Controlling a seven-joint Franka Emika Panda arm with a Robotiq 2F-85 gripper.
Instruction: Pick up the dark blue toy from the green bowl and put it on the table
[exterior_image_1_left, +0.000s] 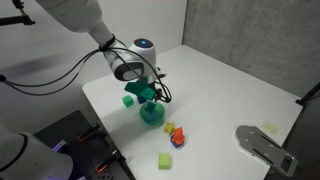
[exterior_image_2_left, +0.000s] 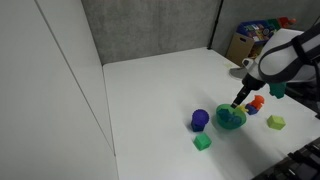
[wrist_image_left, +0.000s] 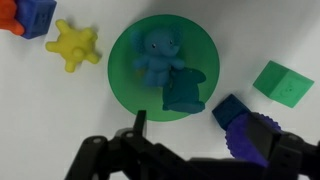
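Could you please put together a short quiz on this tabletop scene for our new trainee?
1. True or false: the dark blue toy lies inside the green bowl.
2. What shares the bowl with it? A) a blue figure B) a red ball C) a metal spoon
3. Fill in: the spiky toy on the table beside the bowl is coloured ___.
Key: 1 true; 2 A; 3 yellow.
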